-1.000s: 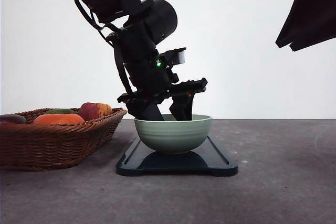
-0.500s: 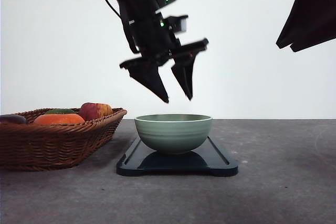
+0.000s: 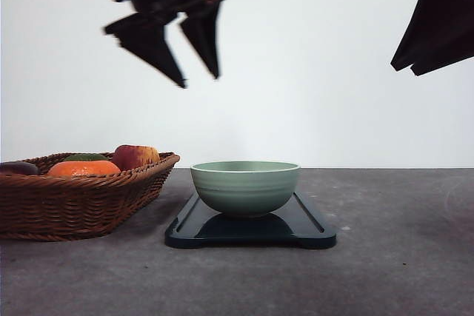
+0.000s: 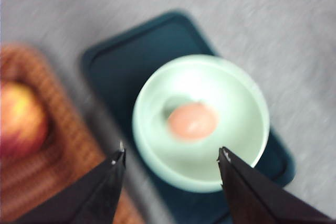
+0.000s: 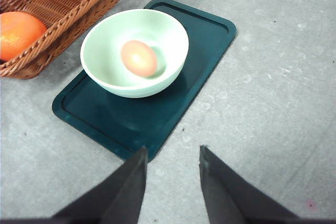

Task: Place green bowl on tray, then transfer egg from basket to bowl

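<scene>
The pale sage-green round ridged bowl (image 3: 245,187) stood on the flat dark teal rectangular tray (image 3: 311,227), which rested on the grey surface (image 3: 400,257). A smooth tan-pink egg (image 5: 139,58) lay inside the bowl, near its middle. Just beside the tray, the wide shallow brown woven wicker basket (image 3: 81,201) held a round orange fruit (image 3: 82,169), a red-yellow apple (image 3: 135,156) and a green item (image 3: 83,157) behind them.

The left tool (image 3: 198,81) hung high above the gap between basket and bowl, well clear of both, its two dark pointed fingers (image 3: 155,49) spread apart with nothing between them. In the left wrist view, blurred, the bowl and egg lay below the spread fingertips (image 4: 118,156).

The right tool (image 5: 172,153) was over the surface near the tray's edge, its fingers parted and empty.
</scene>
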